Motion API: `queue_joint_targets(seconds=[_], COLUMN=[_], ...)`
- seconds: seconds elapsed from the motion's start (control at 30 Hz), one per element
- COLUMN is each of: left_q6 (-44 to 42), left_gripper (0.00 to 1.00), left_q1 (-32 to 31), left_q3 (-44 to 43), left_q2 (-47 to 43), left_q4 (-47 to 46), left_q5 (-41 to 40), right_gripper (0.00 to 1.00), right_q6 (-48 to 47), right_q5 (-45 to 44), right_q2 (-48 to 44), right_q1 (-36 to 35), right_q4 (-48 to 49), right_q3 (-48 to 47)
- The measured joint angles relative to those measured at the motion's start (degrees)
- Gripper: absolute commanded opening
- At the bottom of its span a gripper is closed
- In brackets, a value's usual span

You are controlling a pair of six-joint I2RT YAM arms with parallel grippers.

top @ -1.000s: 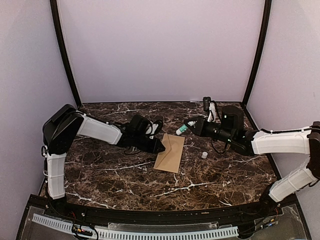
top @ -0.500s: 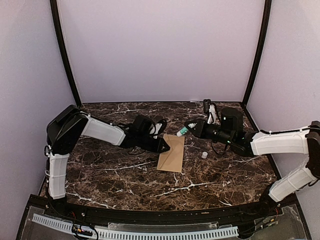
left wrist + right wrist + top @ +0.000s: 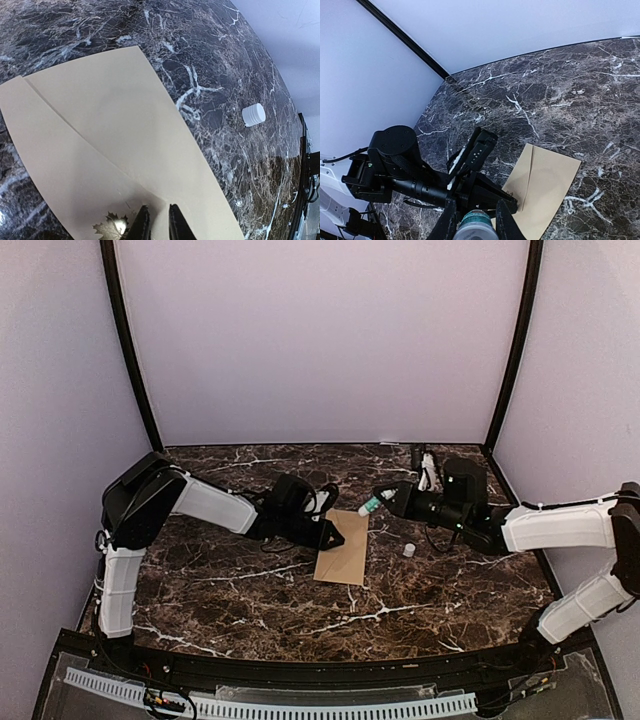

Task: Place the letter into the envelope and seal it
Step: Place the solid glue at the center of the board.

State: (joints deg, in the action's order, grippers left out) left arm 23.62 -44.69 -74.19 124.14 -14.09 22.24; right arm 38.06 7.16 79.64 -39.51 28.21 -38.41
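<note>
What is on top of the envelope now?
On the envelope only the left fingers show, near its middle beside a leaf mark. Its inside and underside are covered by the paper.

Dark marble tabletop (image 3: 250,590) w/ white veins; plain pale lilac walls (image 3: 320,340) on 3 sides; black corner posts (image 3: 128,350); soft, even light.

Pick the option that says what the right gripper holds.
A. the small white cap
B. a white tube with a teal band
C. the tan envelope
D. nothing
B. The right gripper is closed around the white tube with a teal band. The envelope lies flat on the table, and the small white cap sits loose beside it.
</note>
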Motion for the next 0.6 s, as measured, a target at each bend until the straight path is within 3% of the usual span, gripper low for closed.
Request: queue_joint_targets(seconds=[0.3, 0.6], left_q6=[-0.6, -2.9], left_gripper=[0.12, 0.12], left_q1=[0.0, 0.0], left_q3=[0.2, 2.9], left_q2=[0.0, -2.0], left_q4=[0.0, 0.1], left_q5=[-0.9, -2.9], right_gripper=[0.0, 0.0], right_q6=[1.7, -1.0], right_q5=[3.7, 17.0], right_q2=[-1.6, -6.4], right_q1=[4.7, 11.6], right_q4=[-8.7, -33.4], right_q3=[0.5, -3.5])
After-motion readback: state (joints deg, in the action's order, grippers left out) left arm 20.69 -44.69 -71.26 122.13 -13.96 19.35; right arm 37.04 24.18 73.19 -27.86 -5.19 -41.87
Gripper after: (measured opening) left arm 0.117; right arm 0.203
